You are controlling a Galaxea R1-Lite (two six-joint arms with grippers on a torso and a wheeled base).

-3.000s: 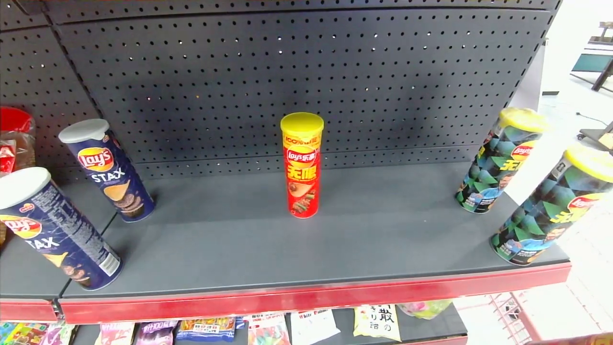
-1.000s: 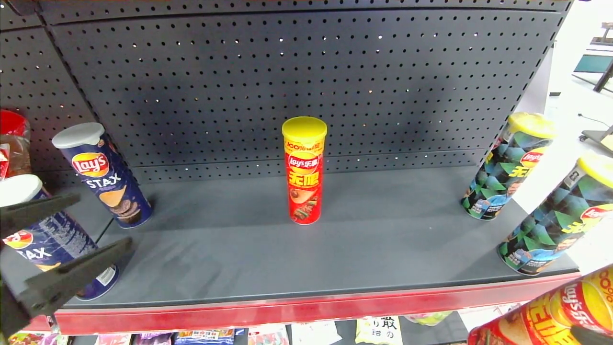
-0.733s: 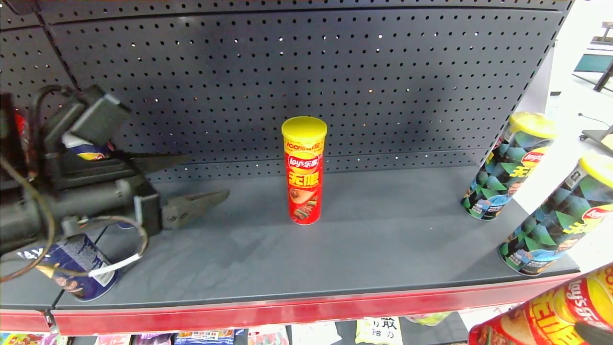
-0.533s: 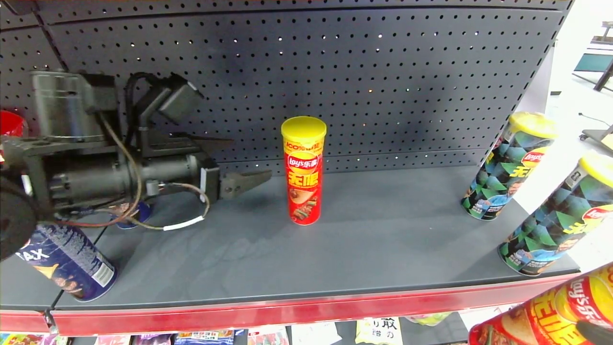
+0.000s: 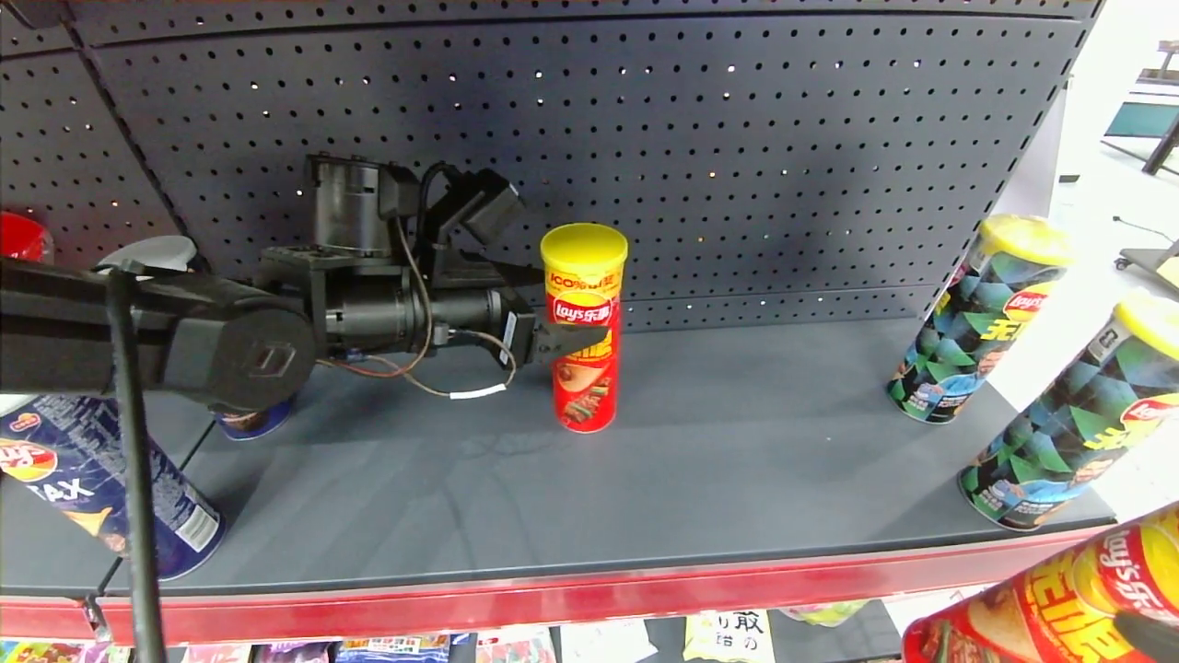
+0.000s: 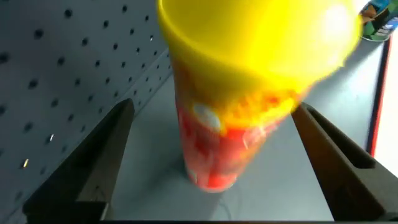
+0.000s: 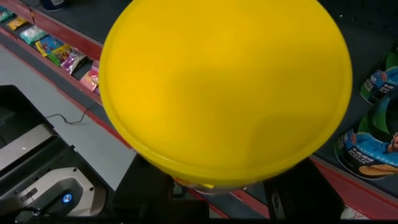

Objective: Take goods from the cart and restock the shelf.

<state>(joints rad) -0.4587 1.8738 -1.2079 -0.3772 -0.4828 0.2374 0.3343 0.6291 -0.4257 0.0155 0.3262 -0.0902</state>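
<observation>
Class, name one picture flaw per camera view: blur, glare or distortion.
Head view: distortion tilts the teal-patterned cylindrical cans outward; left wrist view: the red yellow-lidded crisp can is blurred; right wrist view: the held can's yellow plastic lid looks soft.

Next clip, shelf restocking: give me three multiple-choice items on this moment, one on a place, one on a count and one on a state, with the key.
1. Where is the left gripper?
A. Astride the red can at the middle of the shelf.
B. At the shelf's far right end.
C. Below the shelf's front edge.

2. How many teal-patterned cans stand at the shelf's right end?
A. One.
B. Two.
C. Four.

3. How does the red can stand?
A. On its side.
B. Upright, yellow lid on.
C. Upright, lid off.

Key: 1 A, its open fingers flank the can in the left wrist view. 2 B, the head view shows both. 3 B, the lid caps the standing can.
</observation>
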